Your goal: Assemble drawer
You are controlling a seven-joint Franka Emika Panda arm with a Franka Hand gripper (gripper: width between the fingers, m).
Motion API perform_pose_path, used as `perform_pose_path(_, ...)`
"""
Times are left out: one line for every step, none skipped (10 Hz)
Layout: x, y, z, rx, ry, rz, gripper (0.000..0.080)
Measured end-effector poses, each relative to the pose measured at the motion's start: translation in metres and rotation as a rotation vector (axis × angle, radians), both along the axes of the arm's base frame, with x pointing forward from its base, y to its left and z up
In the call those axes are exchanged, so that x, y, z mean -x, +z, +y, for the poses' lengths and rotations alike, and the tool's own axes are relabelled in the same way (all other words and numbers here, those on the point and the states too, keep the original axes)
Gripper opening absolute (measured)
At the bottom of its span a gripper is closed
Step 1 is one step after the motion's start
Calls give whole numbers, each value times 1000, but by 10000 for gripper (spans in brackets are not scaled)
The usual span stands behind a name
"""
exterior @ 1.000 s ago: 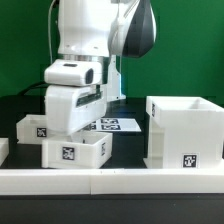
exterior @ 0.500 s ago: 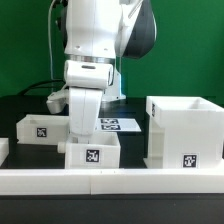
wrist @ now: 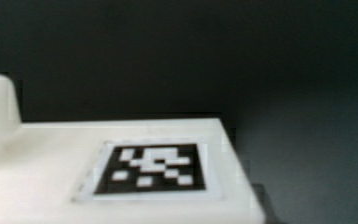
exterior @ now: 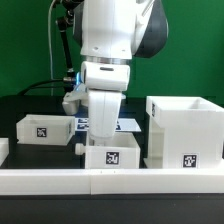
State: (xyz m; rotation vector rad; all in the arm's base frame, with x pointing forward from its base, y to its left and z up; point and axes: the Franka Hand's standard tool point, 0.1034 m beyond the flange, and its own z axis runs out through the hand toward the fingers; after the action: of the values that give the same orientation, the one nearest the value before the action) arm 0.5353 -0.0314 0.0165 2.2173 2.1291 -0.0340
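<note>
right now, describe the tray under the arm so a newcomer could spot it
Find the big hollow shell on the exterior view's right. Next to it, by the front rail, sits a small tray directly under the arm. The other tray stands alone at that view's left, nothing over it.

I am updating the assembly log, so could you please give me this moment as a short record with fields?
shell: upright, open top, at the exterior view's right
middle tray: beside the front rail, under the arm, tag facing the camera
left tray: apart, at the exterior view's left
marker board: behind the arm, partly hidden
fingers: not clearly seen; nearly shut
</note>
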Motion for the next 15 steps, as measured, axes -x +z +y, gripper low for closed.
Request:
perform_pose_path(0,-1,5,-2,-3,1,41)
perform_pose_path(1,-1,2,-1,-8,2,41)
perform_pose_path(2,-2,1,-1,-12,9,41)
perform_pose_path(4,-3,0,2,-13,33,41)
perform_pose_path(3,-6,0,2,-12,35,41)
perform_pose_path(1,-6,3,1,-9,34,41)
perform_pose_path(0,-6,7,0,-3,33,41)
perform_pose_path(1,-6,8,1,-1,48,41)
perform_pose_path(2,-5,9,3,-1,77,41)
perform_pose_path(-1,-4,12,1,4,66,41)
perform_pose_path(-2,-4,13,0,6,66,41)
perform_pose_path(-4,-3,13,0,5,63,41)
perform_pose_path(-4,-1,9,0,4,58,41)
perform_pose_path(-3,-2,8,0,-2,61,41)
perform_pose_path(-3,-3,8,0,-2,64,41)
